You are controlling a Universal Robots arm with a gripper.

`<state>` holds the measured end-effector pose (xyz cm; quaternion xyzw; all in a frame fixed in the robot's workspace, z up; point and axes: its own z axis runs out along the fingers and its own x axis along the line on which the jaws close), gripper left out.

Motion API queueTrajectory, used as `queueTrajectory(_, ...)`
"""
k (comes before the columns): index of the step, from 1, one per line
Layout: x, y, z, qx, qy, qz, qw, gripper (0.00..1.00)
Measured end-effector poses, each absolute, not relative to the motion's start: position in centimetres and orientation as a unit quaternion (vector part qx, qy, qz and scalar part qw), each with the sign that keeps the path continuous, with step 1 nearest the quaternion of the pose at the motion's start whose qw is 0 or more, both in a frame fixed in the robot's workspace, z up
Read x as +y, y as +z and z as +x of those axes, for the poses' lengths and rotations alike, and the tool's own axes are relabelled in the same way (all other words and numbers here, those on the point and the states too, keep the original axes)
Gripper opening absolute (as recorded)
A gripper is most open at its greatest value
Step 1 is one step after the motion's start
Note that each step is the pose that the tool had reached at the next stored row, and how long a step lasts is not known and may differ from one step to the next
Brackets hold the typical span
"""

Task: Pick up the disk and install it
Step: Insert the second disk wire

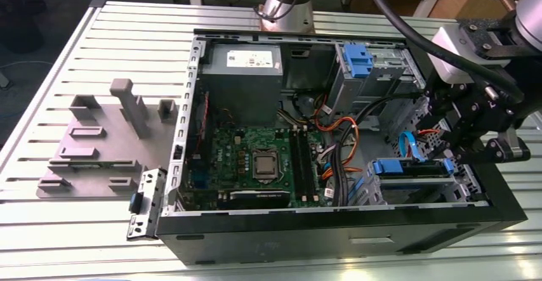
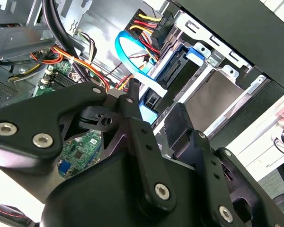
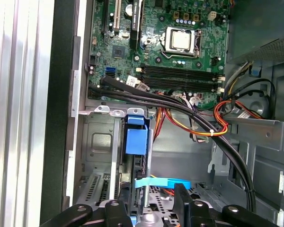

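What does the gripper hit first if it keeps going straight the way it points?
Probably the blue carrier of the disk seated in the drive cage; the gripper points at it in the first wrist view. Depth is unclear, and the light-blue cable may come first.

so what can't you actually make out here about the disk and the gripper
- Disk: in the first wrist view just its blue carrier shows, edge-on in the drive bay; the bay walls hide the label and body.
- Gripper: in the exterior view it hangs at the case's right end, but its own black body hides the fingertips.
- Seating: in the second wrist view the gripper's linkage covers the bay's lower part, so whether the disk is fully seated is unclear.
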<state>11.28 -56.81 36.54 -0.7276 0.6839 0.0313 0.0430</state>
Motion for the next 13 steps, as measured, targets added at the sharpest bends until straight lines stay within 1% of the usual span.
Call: queueTrajectory(13,-56.65,36.55,11.32,0.683,0.031,-0.729,0.043,0.49)
